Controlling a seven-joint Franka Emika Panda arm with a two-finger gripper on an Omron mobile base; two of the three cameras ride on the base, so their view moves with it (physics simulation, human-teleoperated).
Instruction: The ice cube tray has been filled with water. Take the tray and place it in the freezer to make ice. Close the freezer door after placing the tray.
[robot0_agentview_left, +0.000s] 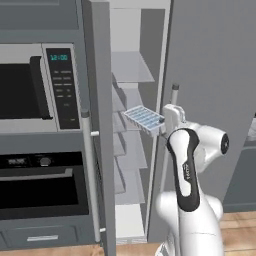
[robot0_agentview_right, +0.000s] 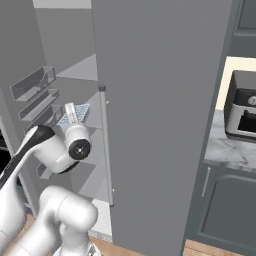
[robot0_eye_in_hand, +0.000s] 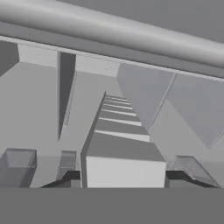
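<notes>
- the ice cube tray (robot0_agentview_left: 144, 119) is up in the air at the mouth of the open freezer (robot0_agentview_left: 131, 75), tilted, pale blue cells facing up; its near end sits at the white hand of the arm (robot0_agentview_left: 187, 165)
- from the hand camera the tray (robot0_eye_in_hand: 118, 144) runs away from the lens as a long white slab, and the two dark fingertips (robot0_eye_in_hand: 70, 176) sit tight against its sides — so the gripper (robot0_eye_in_hand: 124, 177) is clamped on the tray
- freezer door (robot0_agentview_left: 100, 125) is swung wide open, its silver bar handle (robot0_agentview_left: 90, 175) facing the camera; door bins (robot0_agentview_right: 34, 83) visible in the right base view
- the fridge's other door (robot0_agentview_right: 160, 115) is closed — plain grey
- microwave (robot0_agentview_left: 37, 87) on the left has a teal clock; digits read 12:00; oven (robot0_agentview_left: 42, 185) below it
- toaster oven (robot0_agentview_right: 242, 107) on the marble counter (robot0_agentview_right: 230, 150) off to the right
</notes>
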